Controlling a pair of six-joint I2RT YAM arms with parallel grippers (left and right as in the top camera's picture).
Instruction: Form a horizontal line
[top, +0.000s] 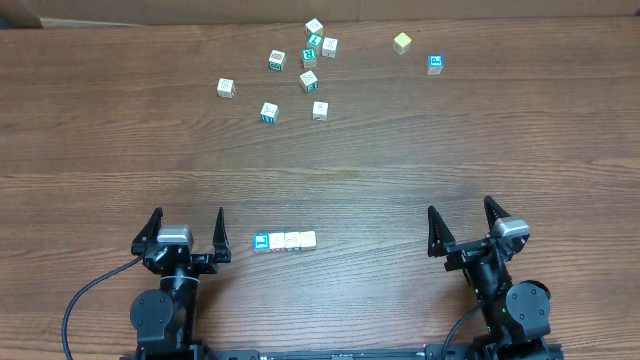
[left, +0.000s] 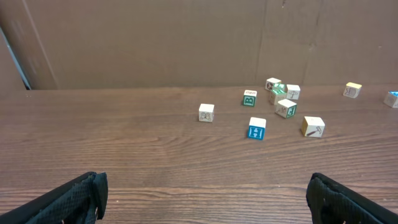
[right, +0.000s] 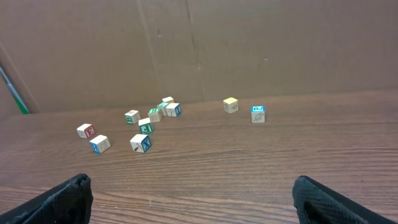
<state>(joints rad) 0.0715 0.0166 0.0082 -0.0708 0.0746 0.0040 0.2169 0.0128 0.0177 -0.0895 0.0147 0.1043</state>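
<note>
Between both end effectors, nearer left end effector (top: 187, 228), the horizontal line (top: 285, 241)

The table (top: 120, 140) is dark brown with a fine wood grain. The row of four cubes (top: 285, 241) runs from a bright blue face through two whitish ones to pale cream. Farther off, the yellow cube (top: 402, 42) is pale yellow-green, the blue-topped cube (top: 435, 64) has white sides, and the green-topped cube (top: 277, 61) is teal. The back wall (left: 155, 43) is plain tan. The left gripper (top: 188, 215) and right gripper (top: 460, 206) are black.
</note>
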